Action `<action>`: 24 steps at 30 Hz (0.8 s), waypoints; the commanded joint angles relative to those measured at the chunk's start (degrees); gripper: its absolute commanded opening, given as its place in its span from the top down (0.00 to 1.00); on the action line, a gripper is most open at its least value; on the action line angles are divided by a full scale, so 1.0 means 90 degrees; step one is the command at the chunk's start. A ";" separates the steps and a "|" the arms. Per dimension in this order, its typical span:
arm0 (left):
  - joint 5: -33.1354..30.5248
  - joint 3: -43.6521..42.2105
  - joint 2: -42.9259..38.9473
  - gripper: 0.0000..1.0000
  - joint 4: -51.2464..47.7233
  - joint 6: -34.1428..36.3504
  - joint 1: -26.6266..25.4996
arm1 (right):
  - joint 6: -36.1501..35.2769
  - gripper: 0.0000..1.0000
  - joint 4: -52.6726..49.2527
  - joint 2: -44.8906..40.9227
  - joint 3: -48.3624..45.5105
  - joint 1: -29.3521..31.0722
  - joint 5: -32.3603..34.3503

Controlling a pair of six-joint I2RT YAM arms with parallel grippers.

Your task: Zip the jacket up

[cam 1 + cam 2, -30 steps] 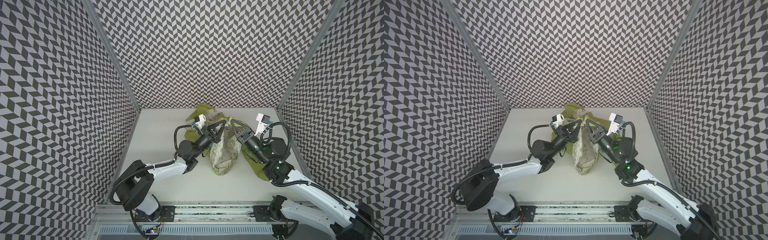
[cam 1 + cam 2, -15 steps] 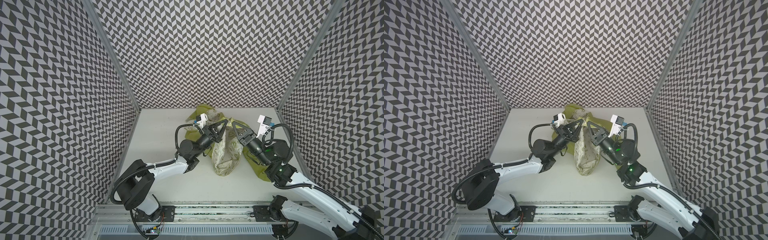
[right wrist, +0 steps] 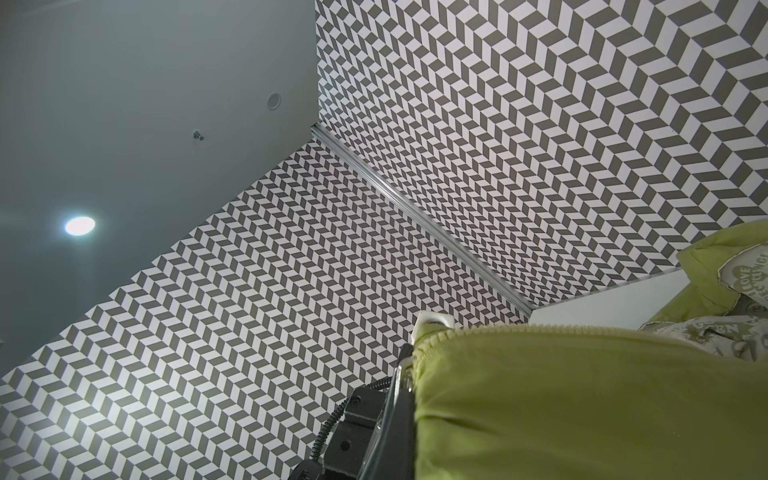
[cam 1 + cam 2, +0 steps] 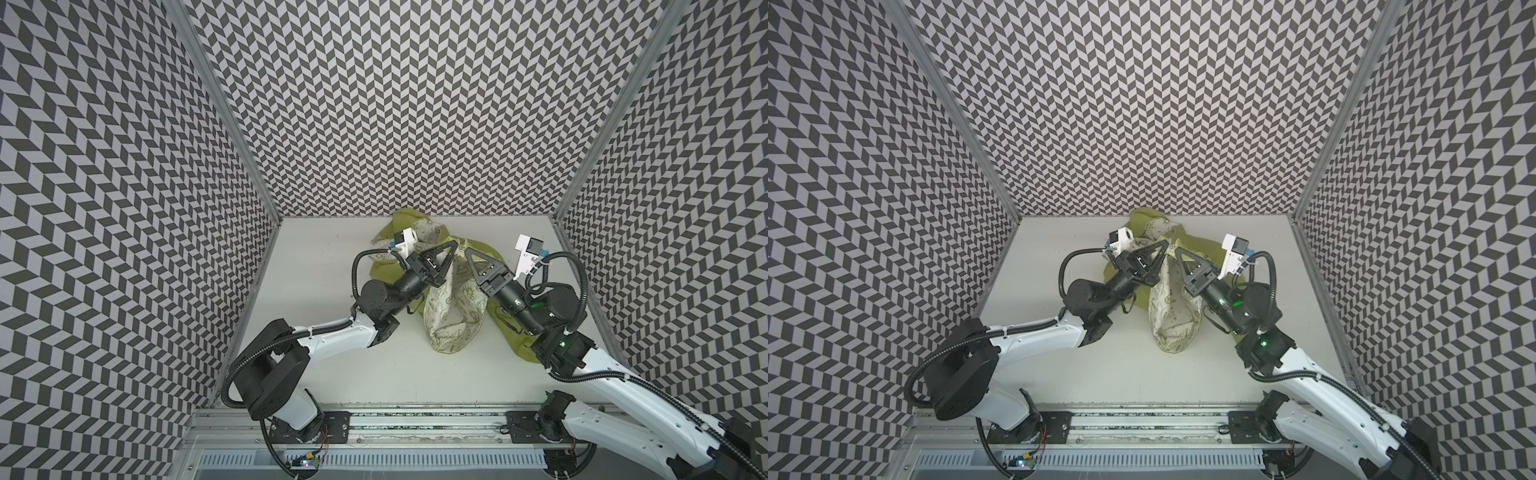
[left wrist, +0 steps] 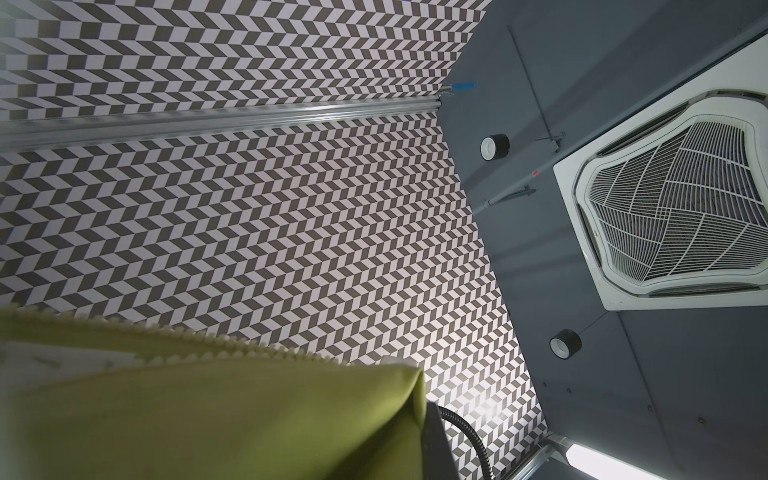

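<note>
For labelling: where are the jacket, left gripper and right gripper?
jacket (image 4: 453, 316): in a top view, cream lining.
left gripper (image 4: 452, 246): in a top view, between fingertips.
right gripper (image 4: 468, 252): in a top view, between fingertips.

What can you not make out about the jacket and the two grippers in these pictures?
- Zipper slider: too small to find in top views; wrist views show only zipper teeth.
- Fingertips of left gripper and right gripper: covered by jacket fabric in each wrist view.
- Part of jacket: under right arm, top views.

Both arms (image 4: 332, 336) show white shells, black joints (image 4: 376, 295), ribbed black cables (image 4: 353, 274) and white wrist cameras (image 4: 405, 240).
</note>
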 commanded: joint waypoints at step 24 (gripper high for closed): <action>-0.1270 -0.0907 -0.0110 1.00 0.0321 0.0106 0.0180 | 0.0271 1.00 -0.1066 -0.0060 -0.0524 0.0344 -0.0415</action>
